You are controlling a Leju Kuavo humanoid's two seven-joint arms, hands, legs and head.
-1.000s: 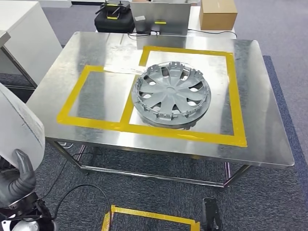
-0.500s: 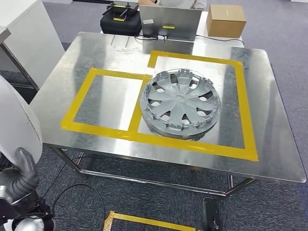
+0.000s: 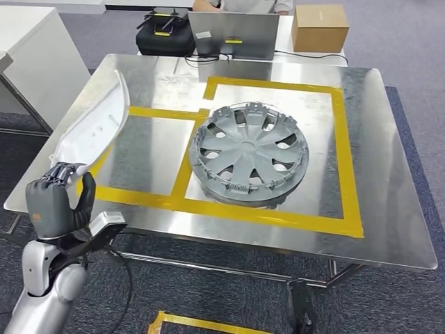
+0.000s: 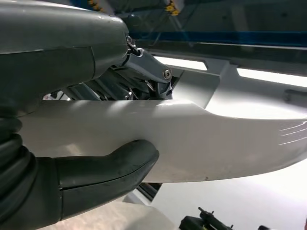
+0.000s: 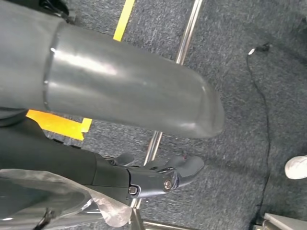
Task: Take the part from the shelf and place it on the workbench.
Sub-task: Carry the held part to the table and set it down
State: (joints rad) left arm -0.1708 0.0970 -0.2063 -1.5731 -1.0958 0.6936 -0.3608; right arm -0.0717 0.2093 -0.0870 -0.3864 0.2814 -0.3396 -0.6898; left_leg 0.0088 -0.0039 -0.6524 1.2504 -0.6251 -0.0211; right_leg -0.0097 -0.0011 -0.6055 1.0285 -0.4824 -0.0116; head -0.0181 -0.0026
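Observation:
My left hand (image 3: 58, 205) grips the near end of a long, curved white part (image 3: 97, 125). The part slants up and away over the left edge of the steel workbench (image 3: 388, 209), above the smaller yellow-taped rectangle (image 3: 157, 113). In the left wrist view the thumb (image 4: 108, 167) presses against the white part (image 4: 217, 139), with the fingers behind it. A grey hubcap (image 3: 249, 153) lies in the larger taped rectangle. My right hand (image 5: 108, 172) hangs low over the carpet, holding nothing, with its fingers apart.
A laptop (image 3: 233, 35), a cardboard box (image 3: 320, 26) and a black case (image 3: 165, 35) sit beyond the workbench's far edge. A white cabinet (image 3: 31, 49) stands at the left. Yellow tape (image 3: 210, 325) marks the floor in front of the bench.
My left arm has risen from low at the left, bringing the white part up over the workbench's left edge. The camera has shifted slightly. The hubcap has not moved.

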